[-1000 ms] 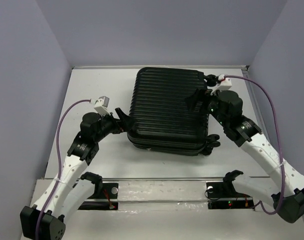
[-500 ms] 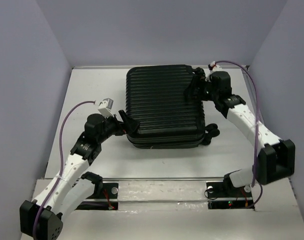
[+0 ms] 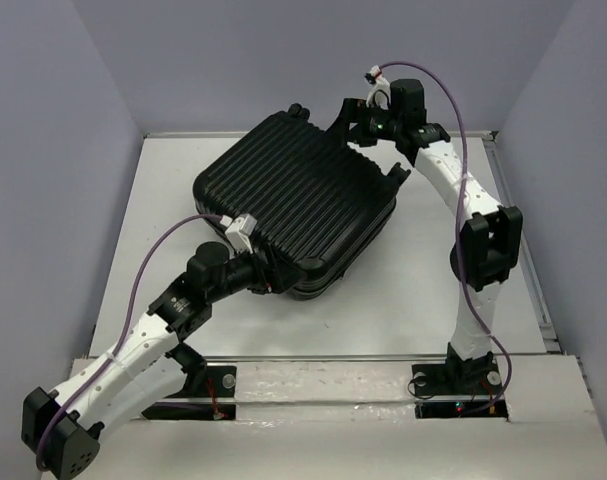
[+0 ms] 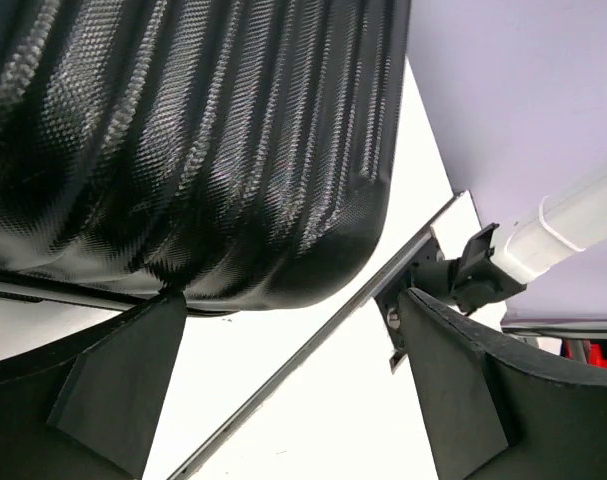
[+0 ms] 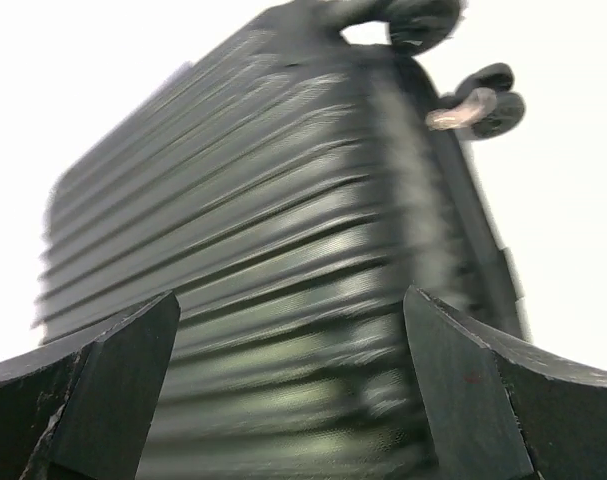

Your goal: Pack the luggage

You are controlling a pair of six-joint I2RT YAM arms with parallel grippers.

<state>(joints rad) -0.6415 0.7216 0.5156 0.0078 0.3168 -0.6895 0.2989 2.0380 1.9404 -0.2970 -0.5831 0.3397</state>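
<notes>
The large black ribbed hard-shell suitcase [image 3: 293, 205] lies shut and flat on the white table [image 3: 423, 290], turned askew, with one gripper at each end. The left gripper [image 3: 270, 275] sits at its near-left edge, jaws spread wide and holding nothing. In the left wrist view the shell's rounded corner [image 4: 183, 150] lies just ahead of that gripper and over toward one finger [image 4: 123, 385], whose tip seems to touch the lower rim. The right gripper [image 3: 355, 125] is at the far-right end, also spread wide and empty. In its own view the ribbed shell [image 5: 273, 270] fills the space ahead between the two fingers [image 5: 113, 385], though the blur hides whether there is contact.

Small wheels [image 3: 394, 172] show at the end by the right gripper, so the long axis seems to run roughly from one gripper to the other. Neither arm is clearly nearer. Packing calls for opening the lid, so the seam facing the left gripper looks like the relation that matters.
</notes>
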